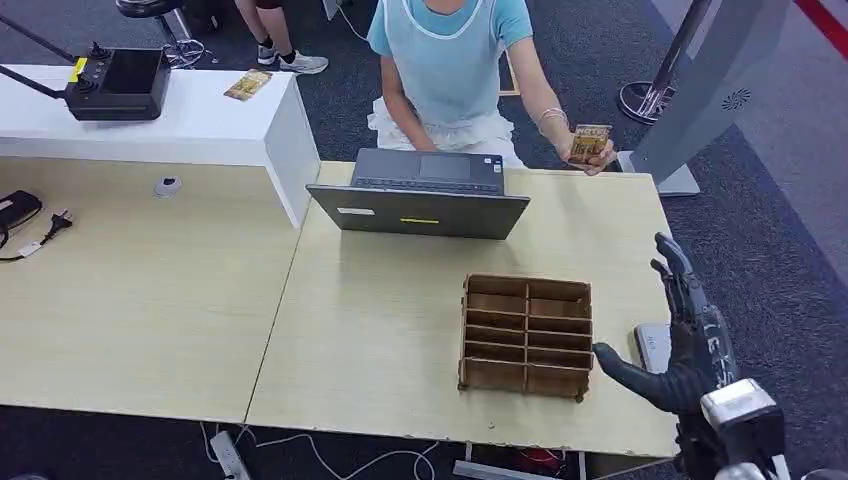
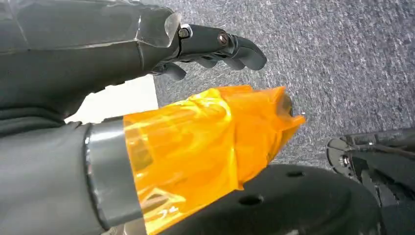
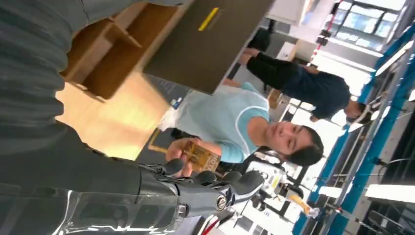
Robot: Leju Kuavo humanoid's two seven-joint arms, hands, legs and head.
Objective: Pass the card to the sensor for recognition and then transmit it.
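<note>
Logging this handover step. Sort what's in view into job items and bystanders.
Job: card held up by the person's hand; right hand, open; flat device at the table edge, possibly the sensor.

Lying about: laptop, wooden organizer, second card, black controller.

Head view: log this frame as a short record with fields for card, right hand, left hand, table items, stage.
card: held up by a person's hand beyond the table's far edge
right hand: raised over the table's right edge, fingers apart, holding nothing
left hand: hanging over carpet, holding nothing, fingers loosely curled
table items: laptop, wooden divider box, pale flat device by the right hand
stage: card not yet taken by the robot
</note>
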